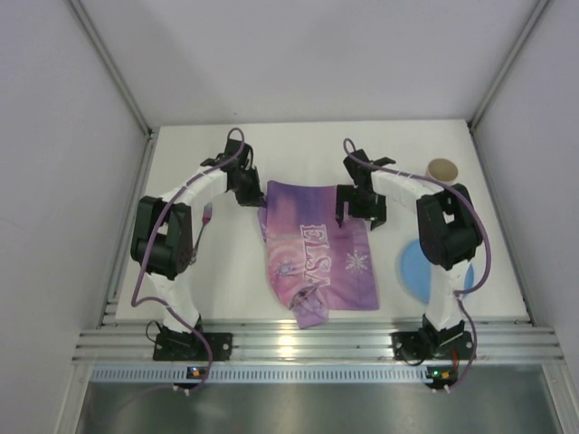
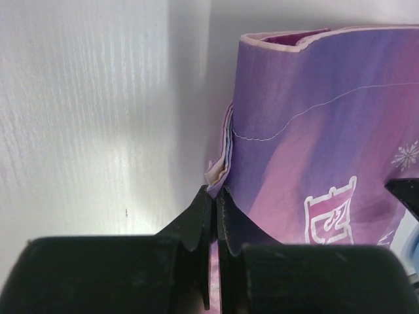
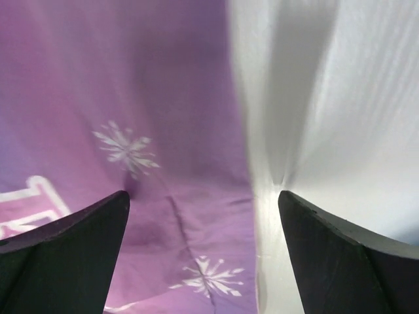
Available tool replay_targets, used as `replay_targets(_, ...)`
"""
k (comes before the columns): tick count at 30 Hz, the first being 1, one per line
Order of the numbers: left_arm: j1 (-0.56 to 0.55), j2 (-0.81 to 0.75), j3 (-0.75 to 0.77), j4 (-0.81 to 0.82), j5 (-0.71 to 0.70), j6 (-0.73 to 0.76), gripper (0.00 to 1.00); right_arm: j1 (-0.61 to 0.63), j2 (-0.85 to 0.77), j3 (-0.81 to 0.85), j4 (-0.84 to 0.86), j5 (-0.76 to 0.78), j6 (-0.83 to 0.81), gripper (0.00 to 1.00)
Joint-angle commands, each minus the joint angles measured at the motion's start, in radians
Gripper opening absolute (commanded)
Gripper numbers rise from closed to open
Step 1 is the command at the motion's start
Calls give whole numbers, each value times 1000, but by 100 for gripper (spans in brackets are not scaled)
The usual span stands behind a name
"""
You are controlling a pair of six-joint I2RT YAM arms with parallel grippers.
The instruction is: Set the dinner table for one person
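Purple placemat (image 1: 317,253) — blue plate (image 1: 414,268), brown cup (image 1: 442,168)

Mat (image 1: 318,258), frame centre: soft purple cloth, matt, w/ stitched hem & printed white letters. Desk (image 1: 235,271): white, matt, faint fine ribbing close up. Left tool (image 2: 215,199): black matt plastic. Cup (image 1: 442,169), upper right: brown, paper-like. Rail (image 1: 308,339), bottom: bare metal, slight sheen.

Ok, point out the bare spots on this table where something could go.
Bare: the far strip of table behind the placemat, and the patch between the placemat and the left arm. Crowded: the right side, where the cup, blue plate and right arm sit close together.
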Motion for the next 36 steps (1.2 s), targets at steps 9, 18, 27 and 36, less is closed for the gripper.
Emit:
replay_targets(9,4,-29,70,-71,16,46,0,15,-44,-176,127,-41,71,77)
replay_targets(18,9,23,190,-149,-13,97,0,34,-15,-113,126,-24,77,0)
replay_targets(27,96,101,336,-319,-283,278,0,-230,28,324,-219,237,-33,0)
replay_targets(36,159,193,461,-334,-340,327,1,-348,63,286,-212,155,-98,0)
